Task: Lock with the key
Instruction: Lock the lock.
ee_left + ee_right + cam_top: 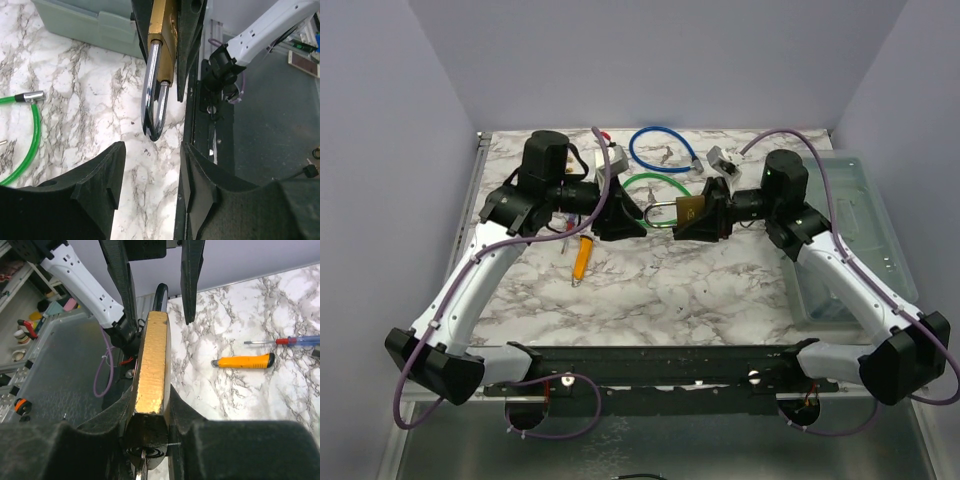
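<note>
My right gripper point(708, 214) is shut on a brass padlock point(689, 208) and holds it above the table, its steel shackle point(661, 212) pointing left. In the right wrist view the lock body point(150, 360) is clamped between my fingers, and a key with a ring point(142, 458) sits at its near end. My left gripper point(620, 214) is open and empty, facing the shackle tip. In the left wrist view the shackle point(154, 100) hangs just ahead of my open gripper point(152, 167), with nothing between the jaws.
A yellow utility knife point(582, 257) and a screwdriver point(285, 340) lie on the marble table. A green cable point(652, 184) and a blue cable point(660, 150) lie behind the grippers. A clear bin point(865, 230) stands at the right edge.
</note>
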You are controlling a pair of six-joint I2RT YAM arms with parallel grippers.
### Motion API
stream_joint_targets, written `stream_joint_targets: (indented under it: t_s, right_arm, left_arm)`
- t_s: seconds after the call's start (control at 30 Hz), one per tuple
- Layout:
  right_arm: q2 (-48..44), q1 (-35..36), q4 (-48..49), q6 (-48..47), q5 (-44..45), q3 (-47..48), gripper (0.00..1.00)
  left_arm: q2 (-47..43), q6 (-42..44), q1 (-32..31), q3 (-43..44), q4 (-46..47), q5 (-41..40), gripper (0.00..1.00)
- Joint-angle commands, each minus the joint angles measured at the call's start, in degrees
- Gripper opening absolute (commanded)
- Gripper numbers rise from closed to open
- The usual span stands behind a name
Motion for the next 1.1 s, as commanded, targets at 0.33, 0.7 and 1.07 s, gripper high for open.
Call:
stream_joint_targets:
  t_s: [0.33, 0.7, 1.07]
  right_arm:
    - [-4.0, 0.0, 24.5, 16.3, -1.1, -4.0, 0.0]
    - [-3.8, 0.1, 28.9, 21.4, -1.1, -4.7, 0.0]
    - [-2.4, 0.1, 34.4, 27.5, -0.7, -5.7, 0.0]
  left_arm:
    - [-7.2, -36.8, 1.2, -12.9, 37.4, 5.1, 0.5]
    - [-6.5, -53.0, 2.2, -19.1, 58.1, 4.5, 0.39]
    - [-5.8, -55.4, 2.0, -21.0, 60.3, 5.3, 0.4]
